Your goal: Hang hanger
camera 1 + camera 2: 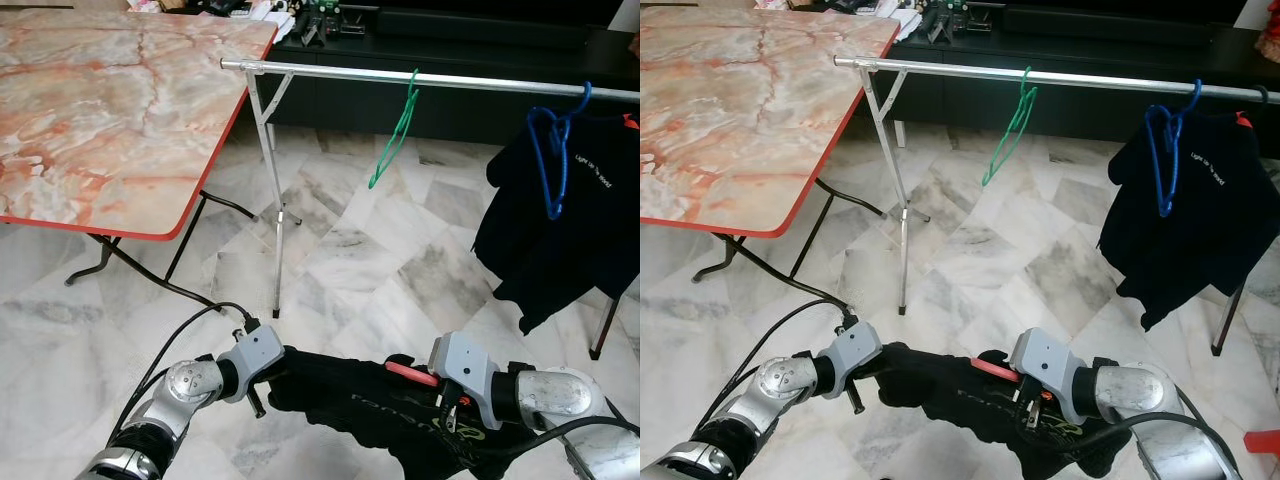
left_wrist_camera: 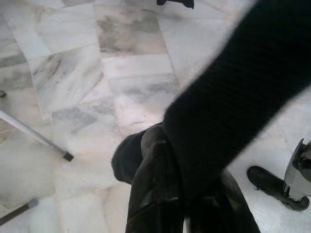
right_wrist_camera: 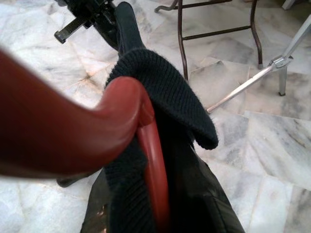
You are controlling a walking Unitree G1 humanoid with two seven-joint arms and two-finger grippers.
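Black cloth of a garment [image 1: 370, 410] stretches between both grippers low over the marble floor [image 1: 380, 260], with a red hanger [image 1: 412, 374] inside it. The left gripper [image 1: 268, 385] pinches one end, the right gripper [image 1: 450, 405] clamps hanger and cloth. White lettering on the hung black shirt [image 1: 560, 230] is too small to read.

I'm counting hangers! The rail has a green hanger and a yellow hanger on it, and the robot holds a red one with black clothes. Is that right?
Almost. The second hanger on the rail is blue, not yellow, as the left eye view shows. The green hanger hangs there too, and the robot holds a red hanger with black clothes.
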